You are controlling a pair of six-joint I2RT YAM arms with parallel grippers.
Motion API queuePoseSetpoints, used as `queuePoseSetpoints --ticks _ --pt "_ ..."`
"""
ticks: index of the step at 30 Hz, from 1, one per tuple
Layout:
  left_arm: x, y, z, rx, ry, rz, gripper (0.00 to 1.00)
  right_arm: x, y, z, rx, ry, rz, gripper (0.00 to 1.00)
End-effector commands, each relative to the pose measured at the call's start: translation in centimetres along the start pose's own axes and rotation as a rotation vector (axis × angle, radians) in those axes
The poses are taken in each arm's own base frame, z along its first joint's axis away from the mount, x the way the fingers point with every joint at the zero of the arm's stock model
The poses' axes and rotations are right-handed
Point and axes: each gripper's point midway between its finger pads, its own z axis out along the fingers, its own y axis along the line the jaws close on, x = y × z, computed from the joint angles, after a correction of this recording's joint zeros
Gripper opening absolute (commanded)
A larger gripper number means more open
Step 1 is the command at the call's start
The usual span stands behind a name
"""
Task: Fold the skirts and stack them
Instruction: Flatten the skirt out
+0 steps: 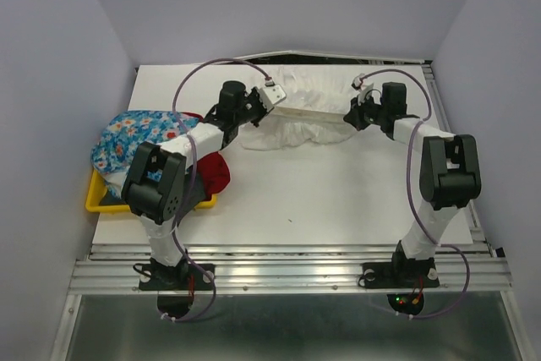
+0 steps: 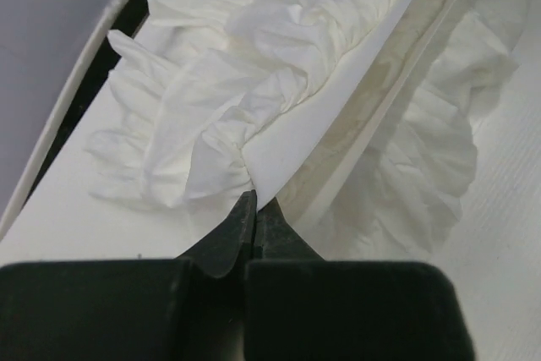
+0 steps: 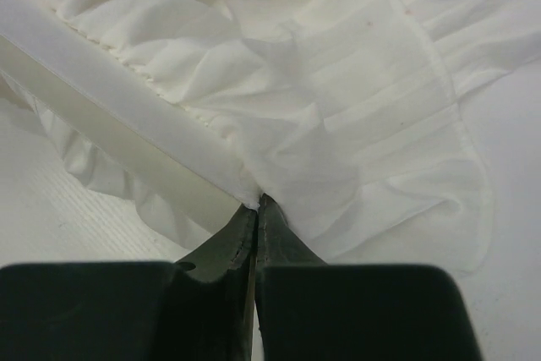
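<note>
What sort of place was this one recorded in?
Probably a lab robot cell, not a home: plain walls box in a white table, and the left arm and right arm are bolted to an aluminium rail.

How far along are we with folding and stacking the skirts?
Nothing looks folded or stacked yet. The left gripper and right gripper pinch the white skirt, spread at the far side. The blue floral skirt and red skirt wait heaped on the yellow tray.
</note>
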Motion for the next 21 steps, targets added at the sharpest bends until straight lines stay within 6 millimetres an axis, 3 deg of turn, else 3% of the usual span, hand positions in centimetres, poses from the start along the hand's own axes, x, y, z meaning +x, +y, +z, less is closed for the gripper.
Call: queuePoseSetpoints --ticks 1,3,6,7,8,9,10,11,12,13,14,15,16,18,19,21 --pt "-2.6 5.1 -0.3 -0.169 -0.014 0.016 0.00 -2.6 -3.4 -0.7 0.121 -0.022 0.003 0.00" --pt "-3.7 7.3 0.0 -0.213 -0.030 -0.054 0.00 -3.8 -4.7 -0.4 0.162 -0.036 0.023 0.00" --pt "-6.4 12.3 1.4 -0.297 -0.087 -0.107 0.00 -6.3 -7.9 0.7 0.252 -0.069 0.033 0.01" --pt "-6.7 13.5 1.9 -0.327 -0.086 -0.121 0.00 -6.9 -8.7 1.3 0.272 -0.081 0.053 0.01" --pt "-5.1 13.8 3.7 -0.328 -0.065 -0.147 0.00 -7.6 -10.2 1.4 0.307 -0.094 0.063 0.00" --pt "-8.3 16.3 3.8 -0.373 -0.131 -0.124 0.00 -8.9 -12.4 2.5 0.362 -0.116 0.066 0.01" --pt "-6.4 16.8 5.7 -0.384 -0.104 -0.137 0.00 -9.6 -13.4 3.0 0.388 -0.135 0.088 0.01" --pt "-6.4 17.7 6.5 -0.404 -0.113 -0.140 0.00 -10.3 -14.5 3.5 0.414 -0.150 0.093 0.00" --pt "-9.7 20.1 6.0 -0.455 -0.190 -0.120 0.00 -11.6 -17.0 4.1 0.474 -0.186 0.098 0.01" --pt "-10.0 21.1 6.5 -0.479 -0.206 -0.120 0.00 -12.5 -18.0 4.4 0.500 -0.210 0.103 0.01" --pt "-10.4 22.8 7.0 -0.535 -0.239 -0.120 0.00 -16.0 -19.7 3.3 0.566 -0.290 0.102 0.01" --pt "-10.6 23.6 7.0 -0.569 -0.260 -0.123 0.00 -15.2 -21.3 4.1 0.596 -0.297 0.146 0.01" --pt "-10.7 24.9 7.0 -0.632 -0.298 -0.119 0.00 -16.3 -22.5 3.4 0.628 -0.338 0.164 0.01" --pt "-13.2 26.8 5.3 -0.715 -0.392 -0.098 0.00 -19.0 -24.2 2.0 0.687 -0.425 0.198 0.01" --pt "-14.4 28.4 3.4 -0.801 -0.450 -0.088 0.00 -21.8 -25.1 0.2 0.696 -0.512 0.218 0.01" --pt "-16.4 29.6 1.4 -0.851 -0.524 -0.060 0.00 -24.2 -25.4 -1.9 0.705 -0.578 0.211 0.01"
